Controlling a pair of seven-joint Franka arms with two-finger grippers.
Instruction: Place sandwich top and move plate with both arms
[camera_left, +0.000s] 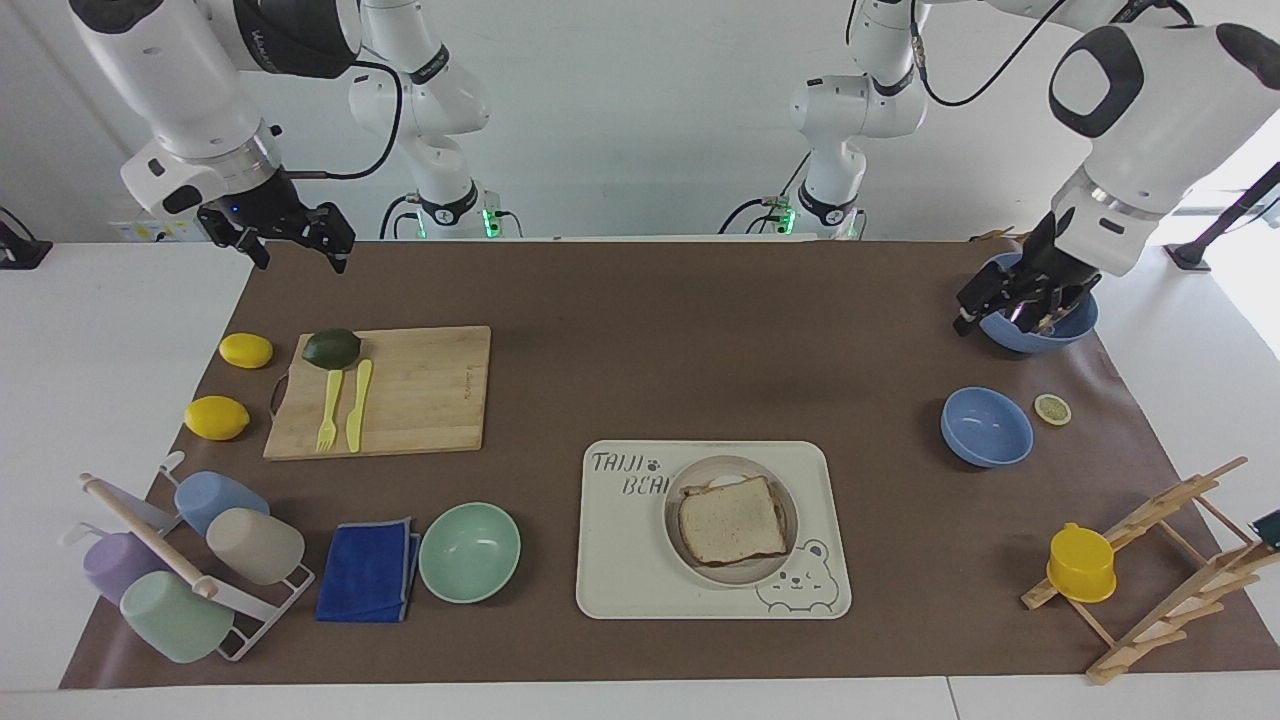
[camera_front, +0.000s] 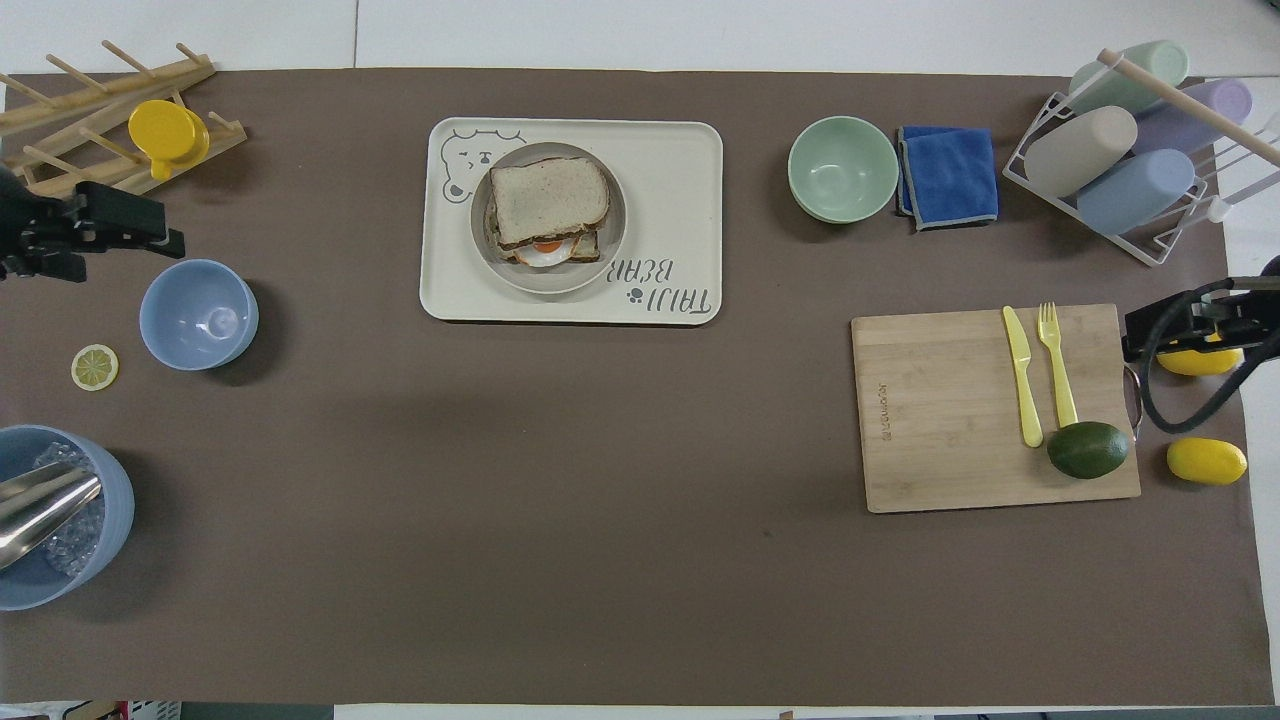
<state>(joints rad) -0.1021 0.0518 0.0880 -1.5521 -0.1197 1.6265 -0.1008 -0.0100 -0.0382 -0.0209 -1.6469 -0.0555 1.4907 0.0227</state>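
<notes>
The sandwich top (camera_left: 731, 519) lies on the egg-topped slice (camera_front: 548, 248) on the plate (camera_left: 680, 486), a little askew so the egg shows at the edge nearer to the robots. The plate (camera_front: 612, 245) stands on the cream bear tray (camera_left: 620, 560). My left gripper (camera_left: 1005, 315) is open and empty, raised in the air at the left arm's end of the table, well away from the plate; it also shows in the overhead view (camera_front: 110, 240). My right gripper (camera_left: 300, 255) is open and empty and waits raised at the right arm's end of the table, seen too in the overhead view (camera_front: 1160, 325).
A small blue bowl (camera_left: 987, 427), a lemon slice (camera_left: 1052, 409) and a blue bowl with a metal scoop (camera_left: 1040, 325) lie at the left arm's end. A mint-green bowl (camera_left: 469, 551) and a blue cloth (camera_left: 368, 571) lie beside the tray. A cutting board (camera_left: 400, 390) holds cutlery and an avocado.
</notes>
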